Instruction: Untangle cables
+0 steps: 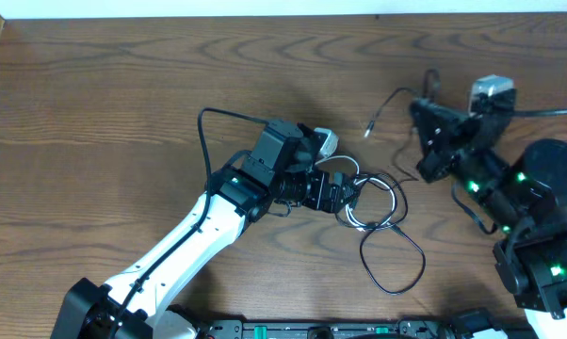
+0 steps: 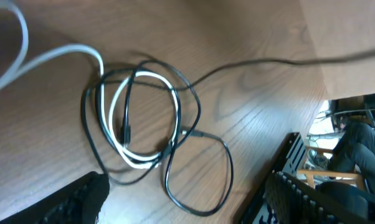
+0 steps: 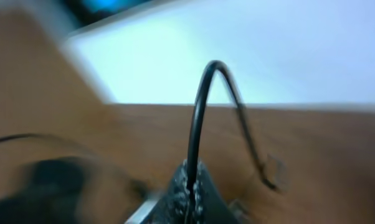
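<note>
Thin black and white cords [image 2: 175, 102] tangled at 4 o'clock; my right pincer [image 3: 190, 190] clenches one black cord [image 3: 195, 118]; left pincer [image 1: 351, 196], I can't tell.

The overhead camera looked straight down on the table [image 1: 123, 85]. The left wrist camera looked down close over the tangle [image 2: 144, 124], also seen overhead. The right wrist view, blurred, faced level along the table, close behind one cable [image 3: 197, 112].

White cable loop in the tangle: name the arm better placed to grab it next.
Left, probably. The left claw hovers at the tangle, with the white cable in its wrist view. The right claw sits off to the side, apparently pinching a black cable.
</note>
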Motion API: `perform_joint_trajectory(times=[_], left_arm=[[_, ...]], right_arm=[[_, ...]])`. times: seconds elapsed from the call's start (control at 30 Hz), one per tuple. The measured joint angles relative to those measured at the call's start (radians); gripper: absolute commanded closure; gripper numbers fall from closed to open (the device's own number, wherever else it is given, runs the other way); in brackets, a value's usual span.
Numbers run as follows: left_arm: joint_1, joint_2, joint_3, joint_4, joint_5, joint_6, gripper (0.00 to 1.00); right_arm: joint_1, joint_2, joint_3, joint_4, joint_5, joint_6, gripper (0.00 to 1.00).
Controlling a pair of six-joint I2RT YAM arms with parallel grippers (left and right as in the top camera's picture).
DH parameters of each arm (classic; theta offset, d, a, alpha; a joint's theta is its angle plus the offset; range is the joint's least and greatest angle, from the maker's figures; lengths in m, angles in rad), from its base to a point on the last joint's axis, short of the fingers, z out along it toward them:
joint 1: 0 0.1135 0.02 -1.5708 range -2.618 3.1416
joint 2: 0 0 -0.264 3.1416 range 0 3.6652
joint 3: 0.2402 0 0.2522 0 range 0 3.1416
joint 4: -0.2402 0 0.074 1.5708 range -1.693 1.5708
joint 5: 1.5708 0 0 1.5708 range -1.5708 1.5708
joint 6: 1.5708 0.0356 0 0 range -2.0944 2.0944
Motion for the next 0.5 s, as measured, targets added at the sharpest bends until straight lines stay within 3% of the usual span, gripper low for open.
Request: perform_joint_trajectory(times=[0.1, 0.23, 0.5], left_arm=[[0.0, 0.0, 0.0, -0.035, -0.005, 0.001, 0.15], [0.0, 0.0, 0.0, -0.08, -0.04, 0.005, 0.15], [0.0, 0.0, 0.0, -0.097, -0.081, 0.023, 0.15]], right_arm=[[-0.011, 0.026, 0.002, -0.183, 0.296, 0.028, 0.99], [-0.05, 0.089, 0.001, -0.337, 0.502, 0.043, 0.99], [-0.187, 0.255, 0.001, -0.448, 0.656, 0.051, 0.99]])
